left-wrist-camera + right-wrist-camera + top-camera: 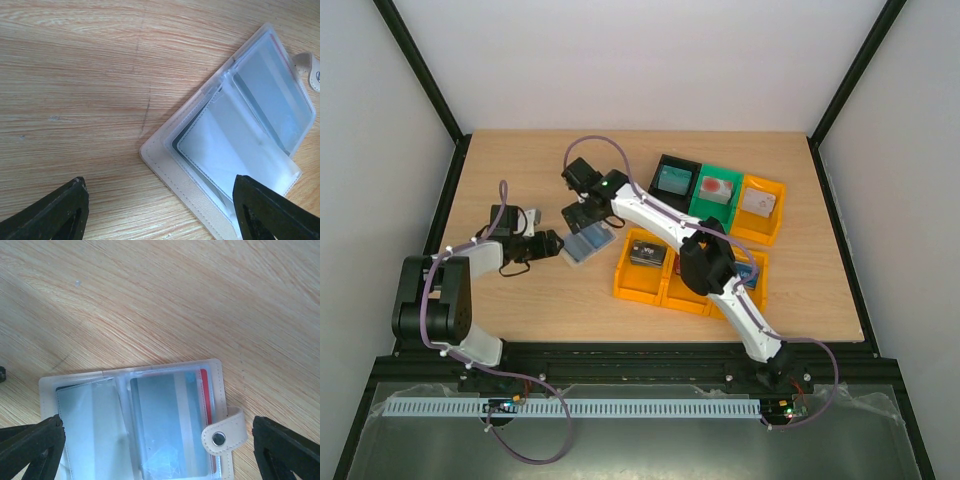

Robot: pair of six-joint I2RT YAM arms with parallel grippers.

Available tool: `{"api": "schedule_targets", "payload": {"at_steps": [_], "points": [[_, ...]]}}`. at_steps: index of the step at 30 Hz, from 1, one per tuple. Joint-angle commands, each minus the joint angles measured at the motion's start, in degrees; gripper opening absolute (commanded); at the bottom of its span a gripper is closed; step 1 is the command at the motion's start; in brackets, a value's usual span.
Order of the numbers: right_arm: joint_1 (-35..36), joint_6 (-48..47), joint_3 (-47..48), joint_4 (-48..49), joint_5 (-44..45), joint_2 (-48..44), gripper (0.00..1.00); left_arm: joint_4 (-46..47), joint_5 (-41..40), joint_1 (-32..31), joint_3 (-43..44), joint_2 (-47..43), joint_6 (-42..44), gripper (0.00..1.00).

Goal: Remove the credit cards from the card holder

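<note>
The card holder lies open on the wooden table, beige outside with clear plastic sleeves inside. In the right wrist view the card holder shows a blue-grey card in the right-hand sleeve, a red card edge behind it, and the snap tab. My right gripper is open and hovers above the holder, one finger past each side. My left gripper is open at the holder's beige corner, with its right finger over the sleeves. In the top view the left gripper is left of the holder and the right gripper is behind it.
A row of yellow bins holding small items stands right of the holder, partly under the right arm. Behind them are a black bin, a green bin and a yellow bin. Black frame posts line the table sides.
</note>
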Motion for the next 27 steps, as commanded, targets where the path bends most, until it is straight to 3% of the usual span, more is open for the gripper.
{"api": "schedule_targets", "payload": {"at_steps": [1,7,15,20,27], "points": [[0.03,0.16,-0.10,-5.82,-0.54,2.69,0.99,-0.73,-0.36,-0.11,0.80,0.10,0.36,0.80],[0.15,0.70,-1.28,-5.17,-4.47,5.84,0.99,-1.59,-1.50,-0.01,1.85,-0.35,2.05,0.80],[1.08,1.54,-2.55,-3.73,-2.33,9.44,0.99,-0.46,2.12,-0.26,1.26,1.02,1.81,0.76],[1.08,2.32,-4.47,-1.48,4.97,9.11,0.76,-1.33,2.10,-0.38,2.82,1.42,2.17,0.77],[0.84,2.30,-3.96,0.81,2.25,7.73,0.43,-4.15,2.59,0.43,5.25,0.34,4.09,0.84]]}}
